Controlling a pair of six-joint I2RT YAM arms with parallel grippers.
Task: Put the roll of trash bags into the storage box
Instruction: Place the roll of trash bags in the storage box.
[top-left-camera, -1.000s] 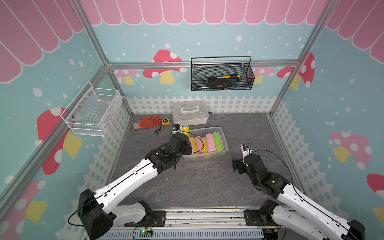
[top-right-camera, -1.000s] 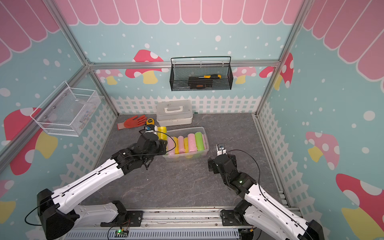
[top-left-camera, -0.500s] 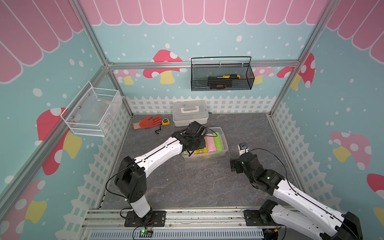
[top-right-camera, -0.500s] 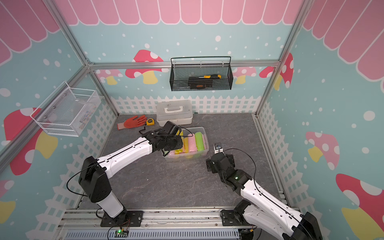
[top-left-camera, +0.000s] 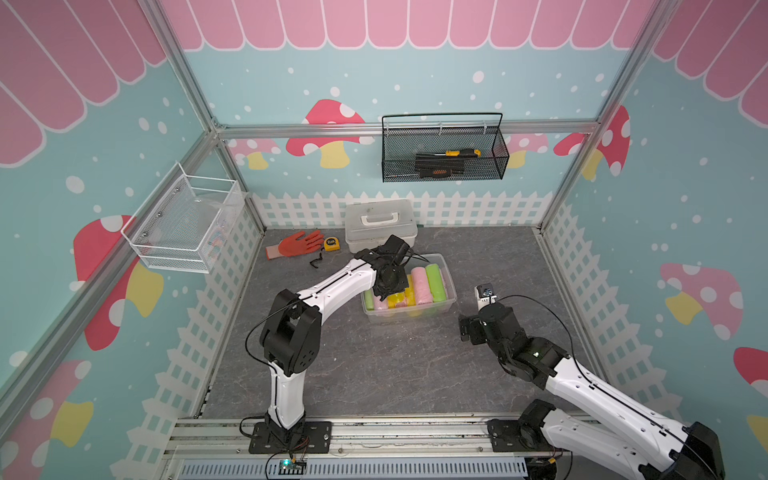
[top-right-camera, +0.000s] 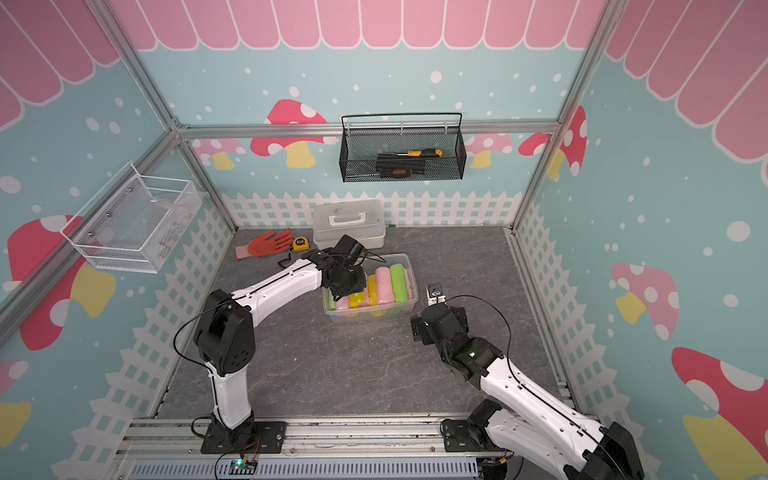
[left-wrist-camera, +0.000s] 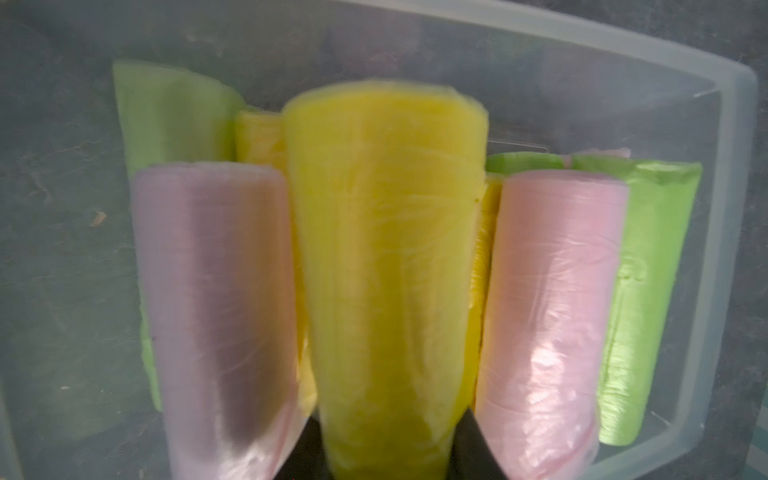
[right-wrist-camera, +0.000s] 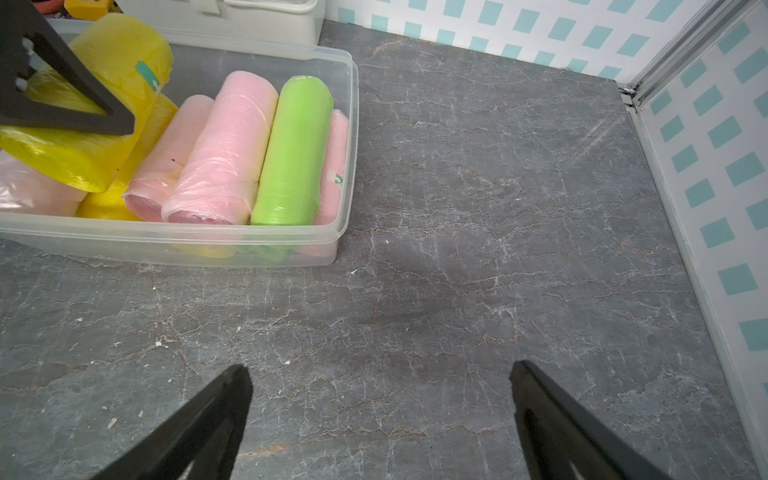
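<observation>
I had the left claw (top-left-camera: 384, 291) closed tight on a yellow roll (left-wrist-camera: 386, 249), holding it over the box (top-left-camera: 409, 316). In both top views the claw's own body hid most of that grip. All I could read there was the claw (top-right-camera: 343, 289) pointing down into the end of the box nearer the left arm.

The left wrist view gave me what they lacked. The roll ran straight out from between the two dark fingers (left-wrist-camera: 305, 455), gripped at one end. The box (left-wrist-camera: 732, 174) was directly beneath the claw, with the other rolls (left-wrist-camera: 548, 291), pink, green and yellow, lying side by side under it. That view was blurred, so I could not tell whether the held roll touched those below.

The right wrist view showed the grip from the side. One left finger (right-wrist-camera: 108, 118) lay across the roll (right-wrist-camera: 124, 45), which sat higher than the other rolls, inside the outline of the box (right-wrist-camera: 166, 235).

The right claw (right-wrist-camera: 380, 368) stood wide open with nothing in it, over bare surface (right-wrist-camera: 478, 257). The box was ahead of it, off to one side and apart from it. Only the top views showed the whole white case (top-left-camera: 380, 222) just beyond the box.
</observation>
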